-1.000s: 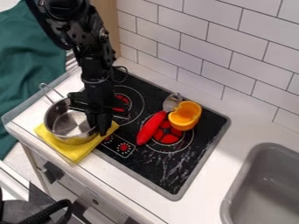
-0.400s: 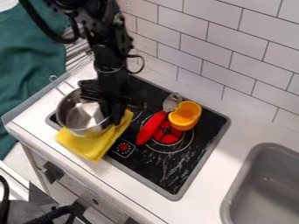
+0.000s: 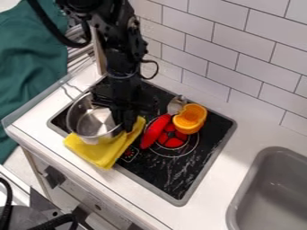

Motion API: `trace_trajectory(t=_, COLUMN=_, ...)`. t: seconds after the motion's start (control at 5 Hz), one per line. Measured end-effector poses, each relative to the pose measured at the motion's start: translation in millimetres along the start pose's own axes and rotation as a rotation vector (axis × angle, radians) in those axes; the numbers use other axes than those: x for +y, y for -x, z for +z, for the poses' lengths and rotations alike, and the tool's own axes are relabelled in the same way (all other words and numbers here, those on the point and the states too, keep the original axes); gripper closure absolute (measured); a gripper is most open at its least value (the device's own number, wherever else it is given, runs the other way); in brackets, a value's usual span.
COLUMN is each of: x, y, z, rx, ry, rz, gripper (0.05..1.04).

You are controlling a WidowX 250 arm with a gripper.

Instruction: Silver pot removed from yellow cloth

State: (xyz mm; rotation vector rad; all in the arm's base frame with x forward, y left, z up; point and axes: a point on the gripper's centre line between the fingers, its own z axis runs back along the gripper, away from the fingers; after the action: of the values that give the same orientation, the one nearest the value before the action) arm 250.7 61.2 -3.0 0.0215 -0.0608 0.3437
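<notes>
A: Status on the silver pot (image 3: 96, 122)?

B: Left of frame, over the yellow cloth (image 3: 102, 154). The gripper (image 3: 126, 127) looks clamped on the pot's right-hand rim.

A: Handling?

B: Probably light, stiff, smooth metal; an off-centre rim hold may let it swivel or tip. Thin wall is the right bite. Cloth is soft and bunched at the grip, could snag. Lift clear, keep level.

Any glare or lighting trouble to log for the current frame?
Camera view: bright reflections inside the silver pot; whitish streaks on the black cooktop, glare or wear, I cannot tell which; the dark tool partly merges with the black surface behind it; the white wall tiles look fairly evenly lit.
</notes>
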Motion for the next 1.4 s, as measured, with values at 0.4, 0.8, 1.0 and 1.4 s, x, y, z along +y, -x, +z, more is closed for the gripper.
trace_trajectory(t=0.4, x=0.5, y=3.9, z=-16.1, rx=0.054, ry=0.016, rz=-0.003, gripper=0.849)
trace_trajectory(t=0.8, x=-9.5, y=-2.6, z=11.5, rx=-0.026, ry=-0.015, rz=-0.036, gripper=0.264)
trace_trajectory(t=1.0, x=-13.5, y=-3.3, z=21.7, rx=-0.058, ry=-0.011, rz=-0.042, gripper=0.07)
trace_trajectory(t=1.4, x=-7.1, y=-2.8, z=1.0, rx=-0.004, ry=0.006, rz=-0.05, gripper=0.079)
